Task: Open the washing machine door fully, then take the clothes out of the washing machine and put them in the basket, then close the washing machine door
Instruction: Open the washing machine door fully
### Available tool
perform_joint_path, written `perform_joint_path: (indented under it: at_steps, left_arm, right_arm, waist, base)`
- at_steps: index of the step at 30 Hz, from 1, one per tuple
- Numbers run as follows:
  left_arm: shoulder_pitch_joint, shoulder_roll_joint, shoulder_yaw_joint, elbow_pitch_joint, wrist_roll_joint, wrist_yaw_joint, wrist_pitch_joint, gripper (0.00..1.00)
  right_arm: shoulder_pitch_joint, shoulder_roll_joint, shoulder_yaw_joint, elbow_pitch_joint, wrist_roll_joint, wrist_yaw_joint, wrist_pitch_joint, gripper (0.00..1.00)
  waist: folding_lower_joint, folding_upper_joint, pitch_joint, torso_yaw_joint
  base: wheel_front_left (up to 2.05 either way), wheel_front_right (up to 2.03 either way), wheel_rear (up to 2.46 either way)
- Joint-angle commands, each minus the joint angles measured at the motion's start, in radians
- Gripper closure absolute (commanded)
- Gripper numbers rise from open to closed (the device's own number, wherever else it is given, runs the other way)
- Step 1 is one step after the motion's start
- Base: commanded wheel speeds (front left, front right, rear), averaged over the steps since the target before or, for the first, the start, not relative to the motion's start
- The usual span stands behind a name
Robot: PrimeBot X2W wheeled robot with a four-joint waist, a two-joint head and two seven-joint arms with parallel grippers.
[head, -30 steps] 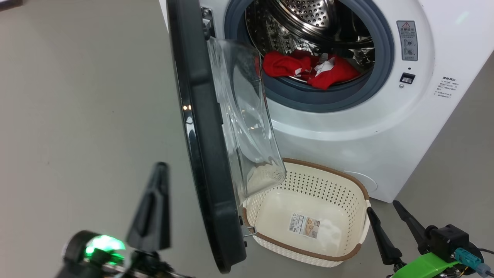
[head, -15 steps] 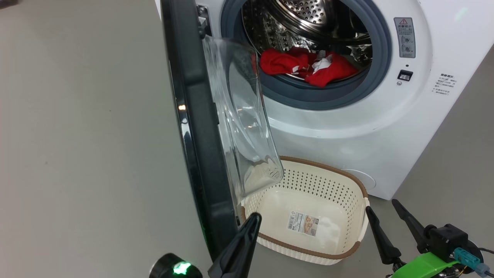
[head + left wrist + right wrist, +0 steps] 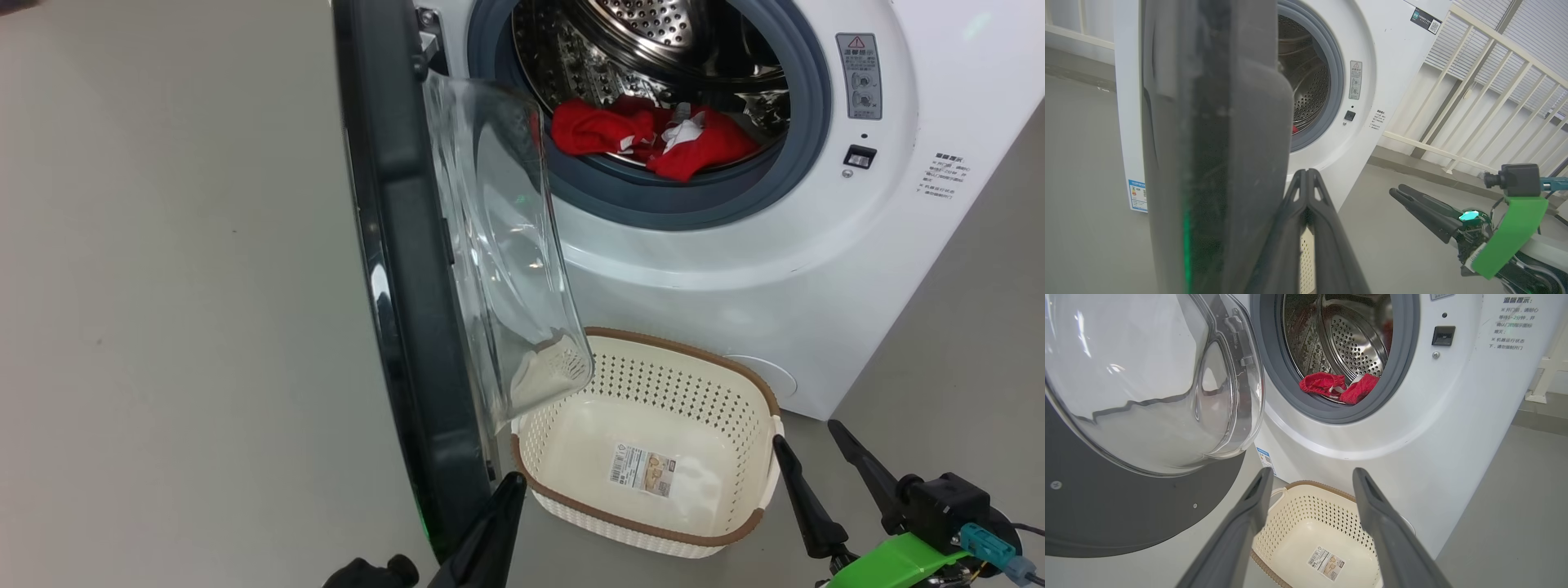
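Plain grey floor (image 3: 163, 286), white washing machine (image 3: 735, 278) with its door (image 3: 408, 286) swung out edge-on. Red clothes (image 3: 653, 139) lie in the drum, and the basket (image 3: 678, 351) sits on the floor below. Left gripper (image 3: 513, 483) is pinched closed beside the door's lower edge. Right gripper (image 3: 804, 433) is spread wide and empty, near the basket.

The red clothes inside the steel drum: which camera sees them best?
The head view: the bright red fabric clothes lie unobstructed and largest there, white patches visible. The right wrist view shows them smaller; the left wrist view catches a thin red sliver.
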Motion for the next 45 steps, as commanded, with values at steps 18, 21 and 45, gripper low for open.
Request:
perform_joint_path:
  at_steps: [18, 21, 45]
  left_arm:
    - [-0.015, 0.002, 0.242, 0.006, 0.044, 0.042, -0.005, 1.00]
    - [-0.014, 0.002, 0.286, 0.008, 0.057, 0.042, -0.005, 1.00]
    - [-0.103, 0.004, 0.677, 0.093, 0.145, 0.013, -0.005, 1.00]
  right_arm:
    - [-0.022, -0.011, 0.011, -0.034, -0.002, 0.007, -0.009, 0.00]
    - [-0.024, -0.013, 0.012, -0.036, -0.002, 0.007, -0.009, 0.00]
    - [-0.045, -0.026, 0.023, -0.033, 0.005, 0.007, -0.009, 0.00]
  waist:
    - [0.0000, -0.0001, 0.008, 0.020]
    - [0.0000, -0.0001, 0.011, 0.019]
    - [0.0000, -0.0001, 0.046, -0.005]
  base:
    - [0.00, 0.00, 0.00]
    - [0.00, 0.00, 0.00]
    - [0.00, 0.00, 0.00]
